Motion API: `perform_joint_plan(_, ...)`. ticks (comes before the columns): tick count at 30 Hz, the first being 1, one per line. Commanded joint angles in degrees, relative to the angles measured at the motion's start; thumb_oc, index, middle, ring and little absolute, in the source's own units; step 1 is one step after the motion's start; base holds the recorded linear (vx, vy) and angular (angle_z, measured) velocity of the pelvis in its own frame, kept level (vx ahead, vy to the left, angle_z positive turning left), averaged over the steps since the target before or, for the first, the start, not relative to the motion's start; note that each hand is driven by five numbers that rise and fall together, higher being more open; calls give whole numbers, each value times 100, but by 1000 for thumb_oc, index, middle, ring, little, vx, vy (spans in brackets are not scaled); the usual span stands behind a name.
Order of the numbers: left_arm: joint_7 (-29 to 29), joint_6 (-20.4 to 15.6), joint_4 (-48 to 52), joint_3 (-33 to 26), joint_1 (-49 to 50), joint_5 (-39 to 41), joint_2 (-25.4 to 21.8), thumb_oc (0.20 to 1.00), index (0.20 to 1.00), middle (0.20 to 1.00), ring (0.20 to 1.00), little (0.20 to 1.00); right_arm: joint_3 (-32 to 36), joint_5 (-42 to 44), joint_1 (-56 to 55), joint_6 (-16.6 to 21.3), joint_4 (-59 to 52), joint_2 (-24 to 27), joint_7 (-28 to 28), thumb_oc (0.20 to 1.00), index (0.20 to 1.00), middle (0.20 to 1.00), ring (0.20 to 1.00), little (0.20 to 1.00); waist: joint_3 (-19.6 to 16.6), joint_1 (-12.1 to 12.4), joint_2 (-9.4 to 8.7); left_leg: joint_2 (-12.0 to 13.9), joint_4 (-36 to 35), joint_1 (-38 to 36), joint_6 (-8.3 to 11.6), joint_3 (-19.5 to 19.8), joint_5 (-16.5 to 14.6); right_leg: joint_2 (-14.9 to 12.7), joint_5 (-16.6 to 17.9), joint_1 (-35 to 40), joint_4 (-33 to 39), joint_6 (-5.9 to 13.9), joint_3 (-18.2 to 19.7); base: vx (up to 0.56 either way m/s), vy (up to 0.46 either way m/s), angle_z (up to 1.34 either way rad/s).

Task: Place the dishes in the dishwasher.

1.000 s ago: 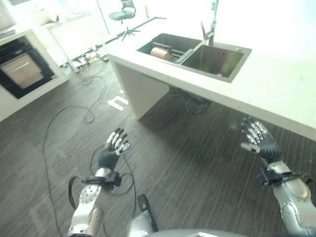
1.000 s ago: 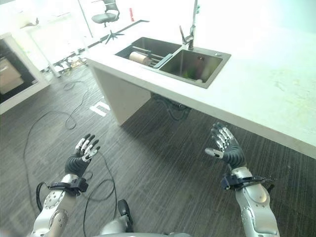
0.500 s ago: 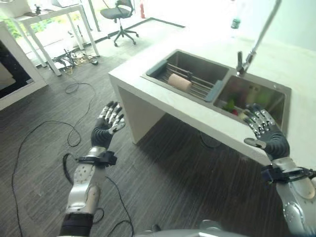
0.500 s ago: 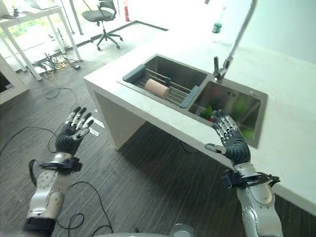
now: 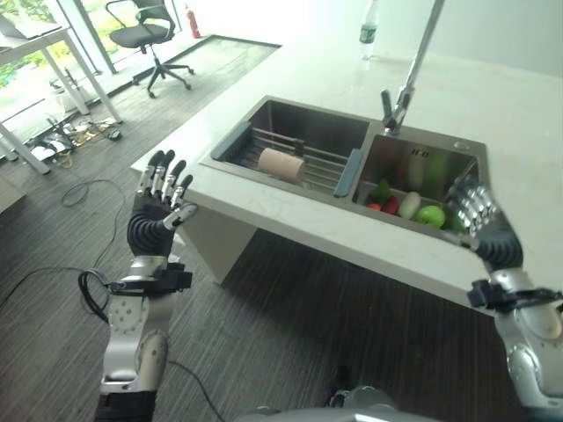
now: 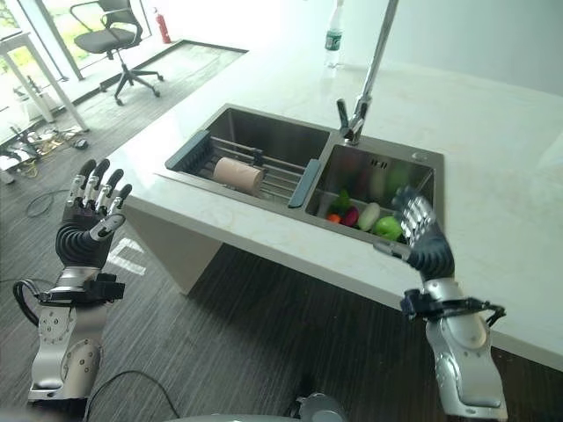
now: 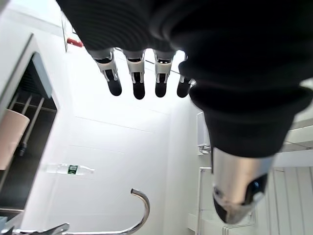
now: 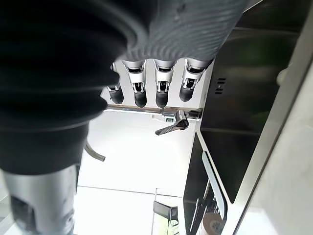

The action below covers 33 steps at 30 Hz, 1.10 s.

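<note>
A beige cup-like cylinder [image 5: 281,164] lies on its side on a wire rack in the left basin of a steel double sink [image 5: 264,114]. The right basin holds a green apple [image 5: 431,214], a pale vegetable [image 5: 410,204] and a red one [image 5: 390,205]. My left hand [image 5: 158,220] is raised, open and holding nothing, off the counter's left corner above the floor. My right hand [image 6: 422,242] is open too, upright over the counter's front strip by the right basin. Straight fingers [image 7: 137,83] show in the left wrist view, and the right wrist view shows the same [image 8: 161,88].
A tall curved faucet [image 5: 405,88] rises behind the divider between the basins. A plastic bottle [image 6: 332,37] stands on the white counter [image 5: 308,237] at the back. An office chair [image 5: 149,35] and a table's legs stand on the dark floor at far left.
The camera has swung and come closer, so the sink now sits in the middle. Both hands stay open and raised; the right one now stands over the counter's front by the right basin.
</note>
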State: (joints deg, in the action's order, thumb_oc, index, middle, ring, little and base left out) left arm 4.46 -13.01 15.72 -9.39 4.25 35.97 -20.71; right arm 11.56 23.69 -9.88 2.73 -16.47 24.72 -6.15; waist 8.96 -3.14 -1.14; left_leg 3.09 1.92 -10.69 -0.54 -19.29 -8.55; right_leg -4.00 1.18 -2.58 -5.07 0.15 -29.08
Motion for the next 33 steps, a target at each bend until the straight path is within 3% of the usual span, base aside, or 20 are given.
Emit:
perform_joint_plan(1,33,-417,252,-31,-124,28,-356,1000,1000,1000,1000,1000,146,118,371,421,-297,-14,328,1000,1000,1000,1000,1000,-239,43,17,-11,-692,230,243,-10,629,-205,-183,803,158,684,176,48,-205,-7)
perform_joint_plan(7,143,-426,211,-64,-136,292,-341,1000,1000,1000,1000,1000,219,101,239,506,-264,-47,420,1000,1000,1000,1000,1000,-255,-131,119,-46,-561,-27,312,-232,600,43,-535,959,379,457,460,63,-207,-19)
perform_joint_plan(9,197,-392,270,-28,-151,351,-301,1000,1000,1000,1000,1000,273,77,219,490,-294,28,466,1000,1000,1000,1000,1000,-157,-162,61,166,571,334,613,-306,915,63,-570,1074,504,282,509,36,-248,-16)
perform_joint_plan(10,189,-382,332,6,-161,377,-254,1000,1000,1000,1000,1000,297,67,276,460,-289,115,505,1000,1000,1000,1000,1000,-58,-146,20,348,1354,748,887,-172,1277,44,-561,1162,585,191,596,19,-140,-11)
perform_joint_plan(11,191,-383,399,14,-148,405,-192,1000,1000,1000,1000,1000,286,42,401,451,-207,177,500,1000,1000,1000,1000,1000,14,-130,-15,437,1801,1078,918,-17,1308,-26,-524,1194,649,140,746,45,-32,-9)
perform_joint_plan(13,237,-479,413,-21,-44,450,-143,1000,1000,1000,1000,1000,230,29,513,443,-145,200,464,1000,1000,1000,1000,1000,43,-124,1,549,1481,1065,829,2,1087,-58,-486,1287,802,199,1003,124,113,-44)
perform_joint_plan(15,265,-572,483,-104,108,563,-135,1000,1000,1000,1000,1000,200,6,488,436,-201,166,365,1000,1000,1000,1000,1000,-30,-125,45,687,587,802,747,10,1087,-116,-392,1285,994,309,1215,217,264,-119)
perform_joint_plan(16,315,-641,516,-196,248,723,-162,1000,1000,1000,1000,1000,229,6,347,513,-259,160,246,1000,1000,1000,1000,1000,-114,-153,121,856,-266,578,824,108,1275,-162,-442,1268,1007,409,1324,223,282,-118)
perform_joint_plan(17,327,-655,519,-211,271,752,-164,1000,1000,1000,1000,1000,239,11,319,526,-274,160,227,1000,1000,1000,1000,1000,-131,-153,137,894,-429,557,841,127,1359,-166,-429,1248,1007,418,1347,315,391,-58)
perform_joint_plan(18,429,-699,514,-292,351,900,-152,1000,1000,1000,1000,1000,329,63,187,572,-334,179,141,1000,1000,1000,1000,1000,-176,-155,198,1251,-692,687,1063,416,1727,-204,-494,1265,1007,463,1494,253,295,-56)
perform_joint_plan(20,550,-812,488,-296,423,957,-100,1000,1000,1000,1000,1000,401,99,228,555,-321,248,93,1000,1000,1000,1000,1000,-196,-153,249,1522,-692,926,1211,709,1996,-253,-559,1296,1007,470,1563,330,383,-60)
perform_joint_plan(23,572,-1001,497,-273,443,928,-112,1000,1000,1000,1000,1000,417,266,419,424,-317,437,22,1000,1000,1000,1000,1000,-221,-113,292,1555,-692,857,1174,757,1658,-512,-590,1398,980,602,1546,335,477,-61)
perform_joint_plan(24,611,-1003,482,-277,383,956,-134,1000,1000,1000,1000,1000,430,265,411,400,-350,411,40,1000,1000,1000,1000,1000,-247,-165,289,1539,-692,772,1136,519,1543,-635,-557,1427,941,706,1453,371,676,-70)
perform_joint_plan(25,598,-936,443,-253,233,964,-168,1000,1000,1000,1000,1000,490,294,296,375,-435,346,73,1000,1000,1000,1000,1000,-286,-209,257,1351,-692,681,1045,398,1363,-808,-524,1438,816,882,1372,265,518,-60)
perform_joint_plan(27,586,-863,448,-231,121,960,-220,1000,1000,1000,1000,1000,553,393,179,346,-525,301,66,1000,1000,1000,1000,1000,-300,-235,223,1188,-692,651,967,499,1243,-905,-474,1365,592,987,1385,280,475,-14)
perform_joint_plan(28,686,-777,400,-232,-56,881,-274,1000,1000,1000,1000,1000,648,342,-5,367,-577,117,2,1000,1000,1000,1000,1000,-297,-301,135,887,-692,576,786,543,1075,-1177,-67,1070,-118,1150,1449,378,583,4)
perform_joint_plan(29,665,-692,430,-224,-121,826,-289,1000,1000,1000,1000,1000,673,285,-71,346,-599,7,-48,1000,1000,1000,1000,1000,-289,-304,96,741,-692,569,670,654,1012,-1283,184,843,-544,1182,1527,373,567,-3)
perform_joint_plan(31,658,-581,435,-222,-170,755,-327,1000,1000,1000,1000,1000,647,178,-107,294,-589,-122,-118,1000,1000,1000,1000,1000,-286,-234,68,562,-692,549,471,723,884,-1343,299,580,-1162,1184,1517,278,363,25)
perform_joint_plan(33,610,-562,478,-230,-147,646,-358,1000,1000,1000,1000,1000,606,119,-52,240,-573,-171,-147,1000,1000,1000,1000,1000,-289,-146,29,502,-692,541,429,673,837,-1356,341,535,-1168,1199,1345,187,158,-13)
